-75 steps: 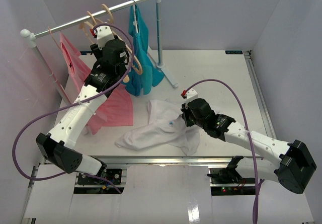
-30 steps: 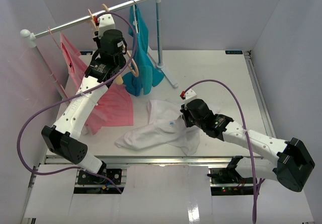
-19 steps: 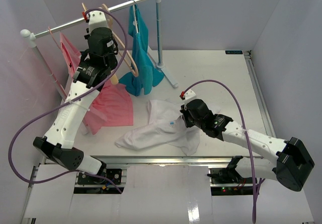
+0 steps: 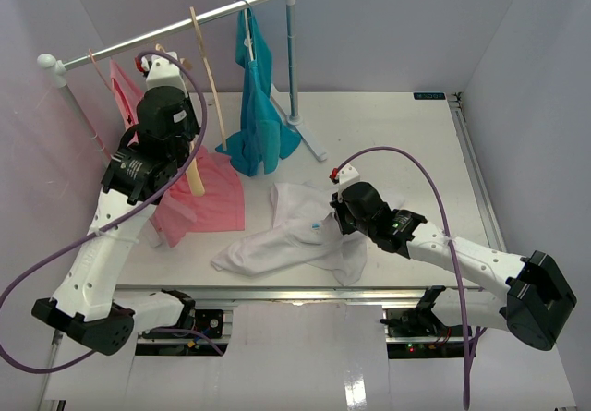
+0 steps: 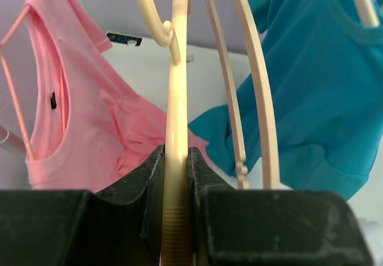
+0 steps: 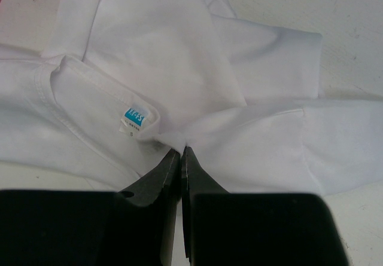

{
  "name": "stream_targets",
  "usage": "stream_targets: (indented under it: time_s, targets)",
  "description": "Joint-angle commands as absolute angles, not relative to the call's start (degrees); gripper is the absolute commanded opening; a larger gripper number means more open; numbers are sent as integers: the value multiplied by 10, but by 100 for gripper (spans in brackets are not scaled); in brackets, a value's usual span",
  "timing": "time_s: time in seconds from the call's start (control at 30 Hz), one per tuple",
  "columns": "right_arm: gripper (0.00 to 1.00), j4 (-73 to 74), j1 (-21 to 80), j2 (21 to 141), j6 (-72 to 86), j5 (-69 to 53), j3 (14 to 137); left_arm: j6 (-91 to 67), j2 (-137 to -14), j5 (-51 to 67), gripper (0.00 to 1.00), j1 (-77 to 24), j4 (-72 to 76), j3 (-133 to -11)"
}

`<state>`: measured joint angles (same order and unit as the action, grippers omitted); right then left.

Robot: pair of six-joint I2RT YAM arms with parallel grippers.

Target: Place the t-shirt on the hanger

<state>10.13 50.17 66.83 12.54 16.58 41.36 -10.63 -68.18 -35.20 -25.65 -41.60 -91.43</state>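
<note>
The white t-shirt (image 4: 294, 235) lies crumpled on the table in front of the right arm. My right gripper (image 6: 181, 151) is shut on a fold of the t-shirt (image 6: 179, 57) just beside its collar and blue label (image 6: 134, 116). My left gripper (image 5: 176, 165) is shut on one arm of the pale beige hanger (image 5: 177, 86), whose hook (image 5: 160, 34) points up and away. In the top view the hanger's lower end (image 4: 195, 180) sticks out below the left wrist, off the rail, over the pink garment. The left fingers are hidden there.
A second beige hanger (image 4: 209, 74) hangs on the rail (image 4: 120, 43) of the clothes rack. The teal garment (image 4: 254, 115) hangs near the right post (image 4: 293, 51). The pink garment (image 4: 203, 194) hangs at the left on a thin pink hanger (image 5: 15, 92). Walls close in the table.
The left arm has drawn left and toward the near side, carrying the beige hanger off the rail. The other hanger stays hanging there. The right arm and t-shirt have barely moved.
</note>
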Motion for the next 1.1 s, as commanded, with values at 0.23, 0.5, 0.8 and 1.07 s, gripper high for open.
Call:
stream_targets:
  time_s: [0.23, 0.5, 0.8, 1.07]
  targets:
    - [8, 94, 505, 673, 124, 184, 435, -151, -569, -184, 0, -255, -531, -824]
    - [8, 98, 505, 682, 126, 192, 439, -170, -522, -96, 0, -255, -586, -704]
    - [8, 107, 504, 693, 133, 213, 444, -153, -456, 40, 0, -255, -630, -687]
    - [8, 111, 500, 678, 142, 235, 443, -143, -429, 166, 0, -267, -623, -648]
